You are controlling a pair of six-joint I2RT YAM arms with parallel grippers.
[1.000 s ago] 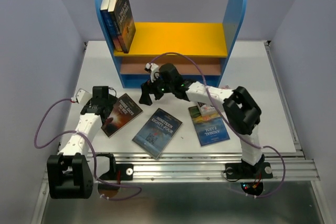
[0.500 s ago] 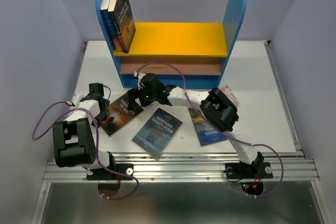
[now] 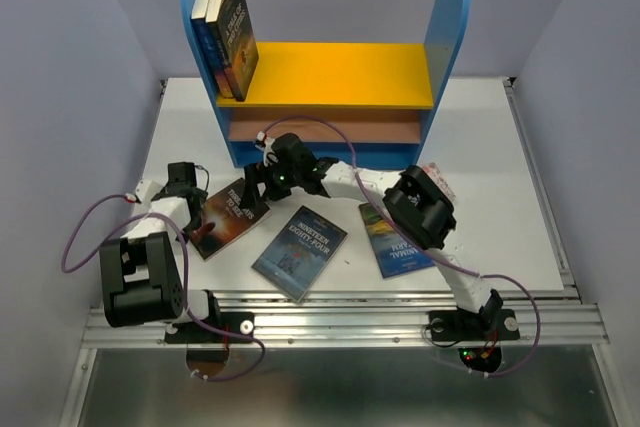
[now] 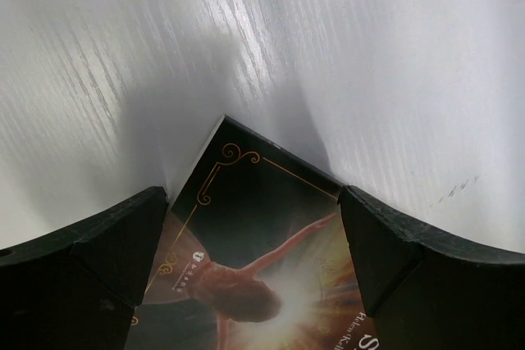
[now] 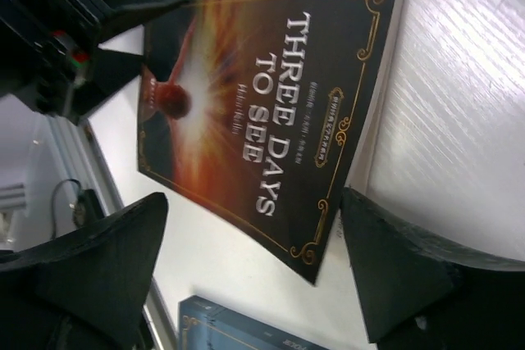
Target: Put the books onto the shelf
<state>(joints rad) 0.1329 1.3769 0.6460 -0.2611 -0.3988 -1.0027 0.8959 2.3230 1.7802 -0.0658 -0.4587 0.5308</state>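
Top external view: a small bookshelf (image 3: 448,17) of smooth painted board stands at the far side of the white tabletop (image 3: 500,167). It has round-topped blue side panels, a yellow upper board and a brownish-pink lower one. A few thin paperbacks (image 3: 225,32) lean upright against its left panel on the yellow board. Three more lie flat in front: a glossy brown paperback (image 3: 228,219), a blue paperback (image 3: 300,252) and a teal paperback (image 3: 400,245) partly hidden under the right arm (image 3: 425,209). The left hand (image 3: 190,185) and right hand (image 3: 262,190) flank the brown one, both spread.

Left wrist view: matte black fingers (image 4: 90,268) stand wide apart, with the brown paperback's square, gold-scrolled corner between them on the grained tabletop.

Right wrist view: spread fingers frame that cover, its white title reading "Three Days to See" and its page edge pale. The left hand crowds its far corner, and the blue paperback's corner shows below.
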